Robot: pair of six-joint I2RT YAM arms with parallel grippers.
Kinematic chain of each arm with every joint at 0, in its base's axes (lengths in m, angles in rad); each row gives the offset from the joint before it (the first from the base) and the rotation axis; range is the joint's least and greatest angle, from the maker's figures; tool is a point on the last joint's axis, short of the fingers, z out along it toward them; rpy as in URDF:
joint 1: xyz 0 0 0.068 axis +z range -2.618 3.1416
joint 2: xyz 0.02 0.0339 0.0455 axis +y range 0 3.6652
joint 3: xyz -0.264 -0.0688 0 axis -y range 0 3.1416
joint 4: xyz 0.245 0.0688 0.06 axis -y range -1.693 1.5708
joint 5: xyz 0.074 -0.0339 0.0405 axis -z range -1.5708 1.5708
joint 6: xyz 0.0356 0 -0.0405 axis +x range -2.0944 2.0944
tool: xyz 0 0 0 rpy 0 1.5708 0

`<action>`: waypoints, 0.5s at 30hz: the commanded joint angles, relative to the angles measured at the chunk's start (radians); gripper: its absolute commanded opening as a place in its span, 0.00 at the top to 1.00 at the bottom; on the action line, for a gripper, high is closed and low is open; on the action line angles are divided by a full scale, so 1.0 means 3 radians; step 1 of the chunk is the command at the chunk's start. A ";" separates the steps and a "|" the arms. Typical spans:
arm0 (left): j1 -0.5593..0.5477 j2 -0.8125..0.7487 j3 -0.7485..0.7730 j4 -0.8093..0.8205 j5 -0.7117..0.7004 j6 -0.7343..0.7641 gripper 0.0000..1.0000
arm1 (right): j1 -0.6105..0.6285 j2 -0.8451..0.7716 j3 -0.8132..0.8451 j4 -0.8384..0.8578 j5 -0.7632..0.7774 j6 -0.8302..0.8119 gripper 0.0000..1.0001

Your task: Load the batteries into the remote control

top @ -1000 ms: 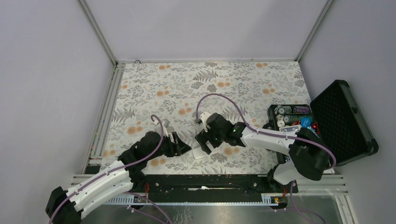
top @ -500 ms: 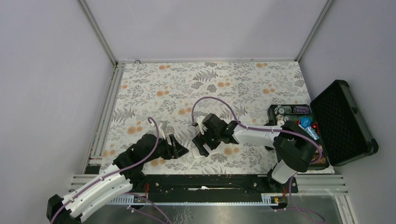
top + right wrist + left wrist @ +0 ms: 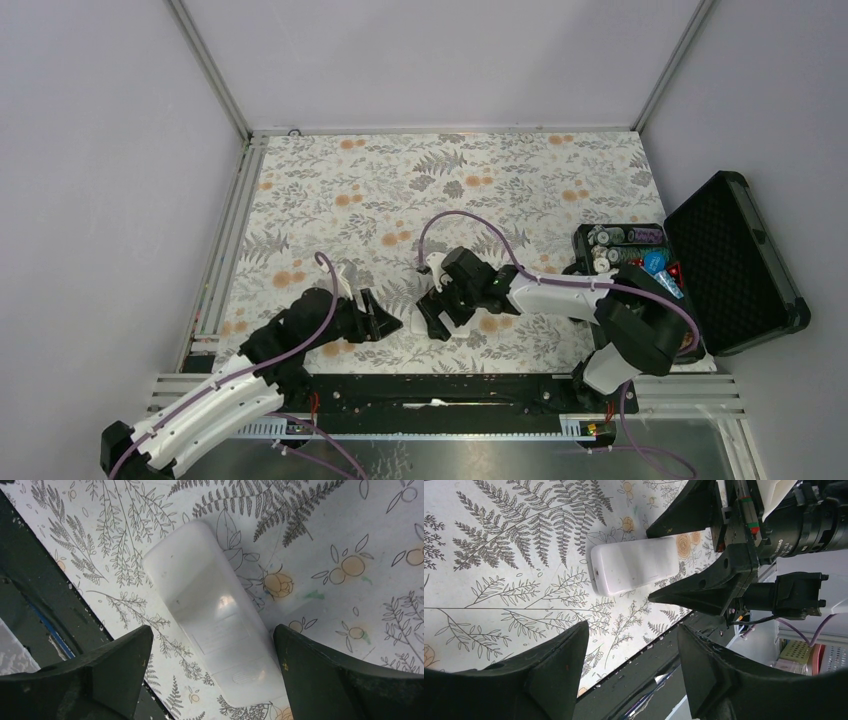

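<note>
Remote (image 3: 215,615) lies back-up on worktop (image 3: 350,530), straddled by open, empty right tool (image 3: 210,630).
Long axis slants across the gap; left tool (image 3: 631,630), likewise open and empty, sits near its short end. Overhead, mostly hidden.

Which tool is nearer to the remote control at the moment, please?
Right. The right tool sits open astride the remote control, not gripping it; the left tool sits open beside it, clearly apart.

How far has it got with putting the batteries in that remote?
Barely started. Done: the remote lies back-up on the table, its cover seemingly shut. In hand: the open right gripper straddles it unclamped; the open left gripper hovers nearby. Left: opening the cover, fetching and loading batteries; neither gripper holds one.
</note>
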State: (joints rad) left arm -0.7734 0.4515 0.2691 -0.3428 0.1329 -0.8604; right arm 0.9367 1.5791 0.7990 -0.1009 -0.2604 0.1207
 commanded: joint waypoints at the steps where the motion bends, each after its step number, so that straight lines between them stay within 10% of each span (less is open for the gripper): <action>1: 0.0013 -0.0095 0.0104 0.0069 -0.0056 0.0041 0.32 | 0.0006 -0.0113 -0.0253 -0.0107 -0.0148 0.0228 0.02; 15: 0.0014 0.0029 0.0108 0.0159 -0.0025 0.0031 0.32 | 0.0319 -0.0207 -0.0423 -0.0078 0.0253 0.0580 0.00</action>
State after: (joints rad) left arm -0.7734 0.4538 0.2691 -0.3450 0.1326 -0.8604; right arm 0.9894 1.4967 0.7048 -0.0490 -0.2398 0.2356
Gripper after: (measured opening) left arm 0.686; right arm 0.987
